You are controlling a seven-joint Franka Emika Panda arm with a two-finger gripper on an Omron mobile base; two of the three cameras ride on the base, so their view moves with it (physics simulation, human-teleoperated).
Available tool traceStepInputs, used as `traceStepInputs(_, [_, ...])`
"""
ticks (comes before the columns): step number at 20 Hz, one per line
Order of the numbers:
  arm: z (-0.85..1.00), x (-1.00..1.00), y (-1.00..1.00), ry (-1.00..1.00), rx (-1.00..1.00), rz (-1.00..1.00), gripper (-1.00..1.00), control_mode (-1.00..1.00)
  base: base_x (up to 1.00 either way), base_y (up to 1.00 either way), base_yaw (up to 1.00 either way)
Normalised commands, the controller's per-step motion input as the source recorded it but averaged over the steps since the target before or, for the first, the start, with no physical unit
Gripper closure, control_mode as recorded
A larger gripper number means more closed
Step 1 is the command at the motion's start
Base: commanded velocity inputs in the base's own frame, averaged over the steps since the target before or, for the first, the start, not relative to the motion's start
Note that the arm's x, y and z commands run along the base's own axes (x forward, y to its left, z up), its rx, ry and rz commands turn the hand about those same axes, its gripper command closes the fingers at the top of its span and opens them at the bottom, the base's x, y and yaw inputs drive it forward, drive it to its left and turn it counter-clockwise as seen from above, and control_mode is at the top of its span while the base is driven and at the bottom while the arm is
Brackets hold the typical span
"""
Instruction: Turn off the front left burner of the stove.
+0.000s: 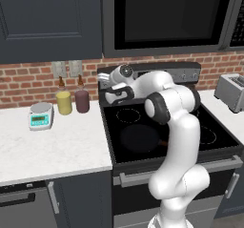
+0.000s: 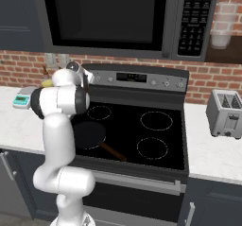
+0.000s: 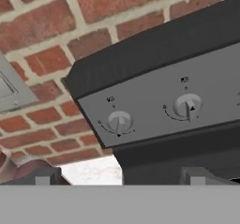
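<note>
Tool (image 3: 120, 175) level before stove (image 3: 187, 68) knobs (image 3: 119, 122)

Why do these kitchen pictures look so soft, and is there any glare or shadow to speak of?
Left base view: soft, low-detail rendering; the stove glass is flat black with no glare, and the skillet nearly merges into it. Right base view: even light, faint shading under the toaster. Hand view: tilted, the knobs slightly blurred, their labels unreadable.

The white arm rises from its base, bends at a dark elbow joint and reaches forward and left, its gripper (image 3: 121, 175) held level with the two dark fingertips (image 3: 43, 176) spread wide apart
</note>
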Motion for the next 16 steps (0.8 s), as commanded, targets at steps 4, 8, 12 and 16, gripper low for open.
traceStepInputs(4, [0.0, 0.31, 0.11, 0.0, 0.0, 0.0, -1.0, -1.0, 0.0, 0.0, 0.0])
traceStepInputs(8, [-0.04, 0.28, 0.01, 0.0, 0.0, 0.0, -1.0, -1.0, 0.0, 0.0, 0.0])
traceStepInputs(12, [-0.23, 0.16, 0.0, 0.0, 0.0, 0.0, -1.0, -1.0, 0.0, 0.0, 0.0])
traceStepInputs(16, [-0.26, 0.06, 0.0, 0.0, 0.0, 0.0, -1.0, -1.0, 0.0, 0.0, 0.0])
